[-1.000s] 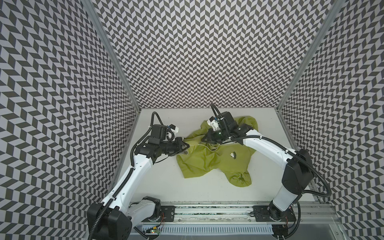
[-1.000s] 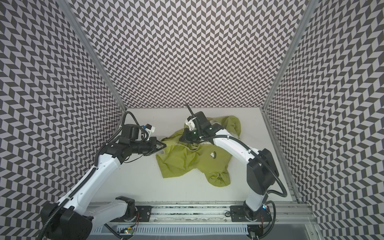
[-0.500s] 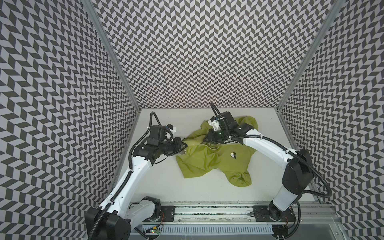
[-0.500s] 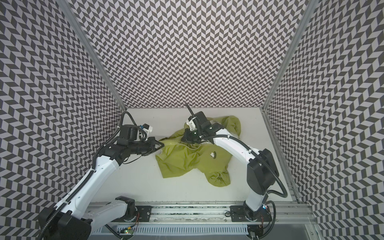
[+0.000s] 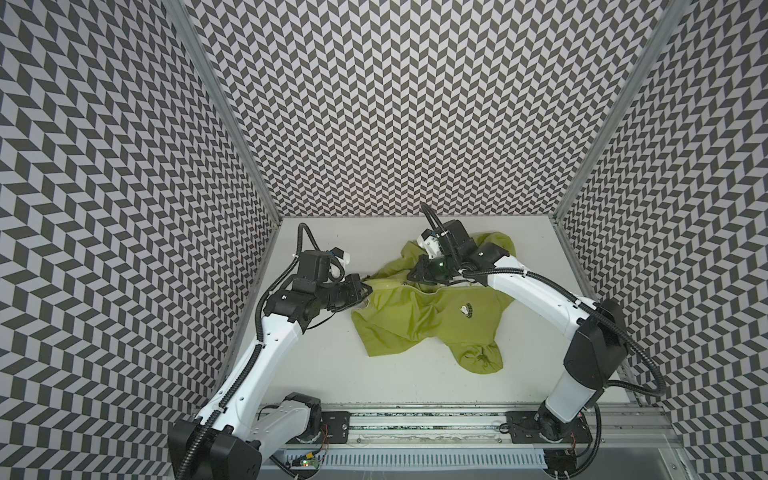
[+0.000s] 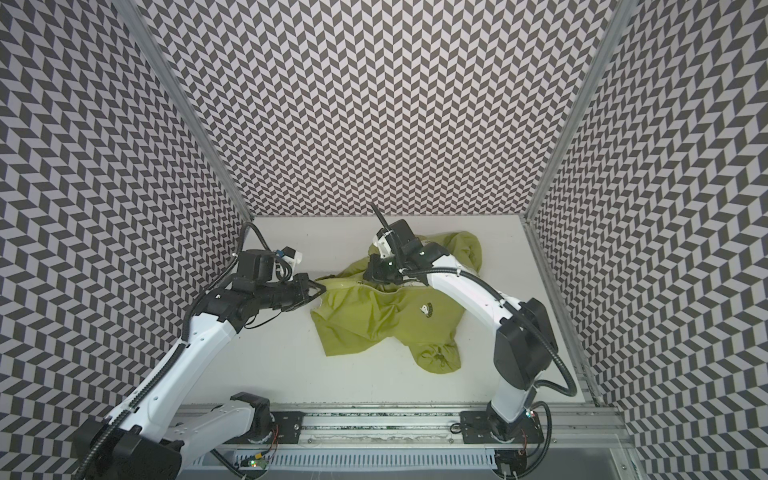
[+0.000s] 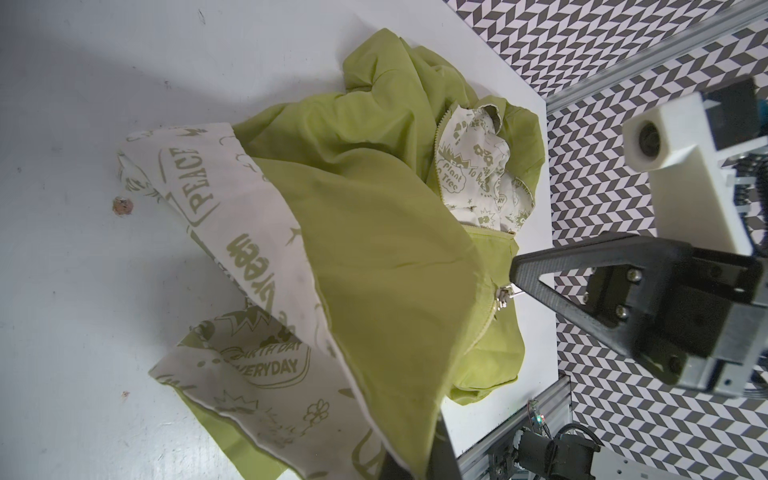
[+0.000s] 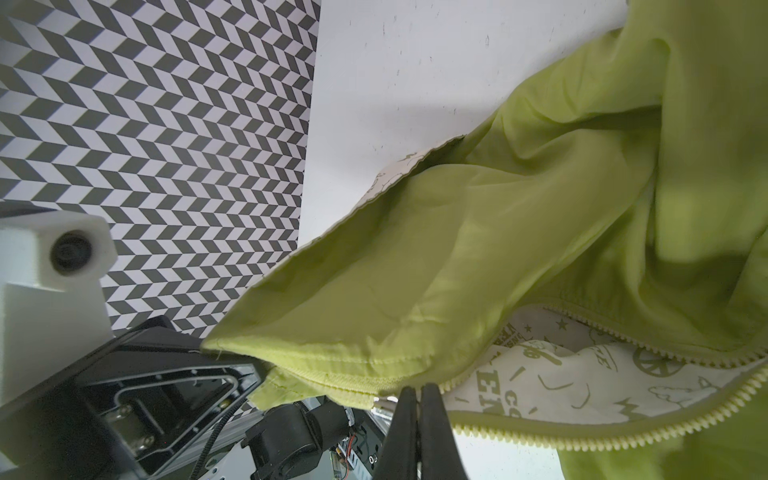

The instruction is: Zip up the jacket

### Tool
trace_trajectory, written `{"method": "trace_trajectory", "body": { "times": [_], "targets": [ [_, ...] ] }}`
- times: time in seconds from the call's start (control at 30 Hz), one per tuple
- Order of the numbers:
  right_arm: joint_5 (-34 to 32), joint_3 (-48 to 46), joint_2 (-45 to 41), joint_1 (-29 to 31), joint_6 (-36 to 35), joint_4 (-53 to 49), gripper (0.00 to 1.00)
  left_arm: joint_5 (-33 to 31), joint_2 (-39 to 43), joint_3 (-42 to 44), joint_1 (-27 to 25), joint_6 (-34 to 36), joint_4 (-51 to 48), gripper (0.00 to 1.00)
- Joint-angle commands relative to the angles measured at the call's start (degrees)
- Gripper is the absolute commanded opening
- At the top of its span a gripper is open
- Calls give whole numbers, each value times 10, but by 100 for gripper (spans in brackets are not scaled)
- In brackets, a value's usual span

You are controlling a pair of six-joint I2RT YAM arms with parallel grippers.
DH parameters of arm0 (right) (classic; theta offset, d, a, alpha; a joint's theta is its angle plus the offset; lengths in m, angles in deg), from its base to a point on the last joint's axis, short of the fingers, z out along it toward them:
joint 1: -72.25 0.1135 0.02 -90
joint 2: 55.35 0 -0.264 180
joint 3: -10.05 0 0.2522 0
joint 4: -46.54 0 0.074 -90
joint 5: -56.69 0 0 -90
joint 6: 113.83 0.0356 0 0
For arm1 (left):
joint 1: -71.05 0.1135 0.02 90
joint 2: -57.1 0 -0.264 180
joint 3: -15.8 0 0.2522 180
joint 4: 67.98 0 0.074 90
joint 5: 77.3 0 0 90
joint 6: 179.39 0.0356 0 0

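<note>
On the white tabletop (image 5: 332,374), the left pincer (image 5: 365,288) clamps the hem of the thin lime-green hooded jacket (image 5: 424,320) taut so the closed right pincer (image 5: 410,276), seemingly pinching the zipper pull (image 7: 503,296), can slide it.

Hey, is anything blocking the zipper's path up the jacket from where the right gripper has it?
No foreign object shows. The right gripper is shut on the zipper pull, the left gripper on the jacket at its hem. Ahead, the open teeth curve apart over cream lining.
</note>
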Motion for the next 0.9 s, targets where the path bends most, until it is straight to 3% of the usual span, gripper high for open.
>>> {"method": "trace_trajectory", "body": {
  "times": [0.0,0.43,0.87],
  "targets": [
    [-34,23,0,-8,-18,-25,0,-38,14,-4,10,4,-15,0],
    [-53,72,18,-10,-52,-70,0,-48,28,-8,18,-1,-20,0],
    [-63,58,14,-12,-63,-85,0,-38,38,-2,23,-3,-21,0]
  ]
}}
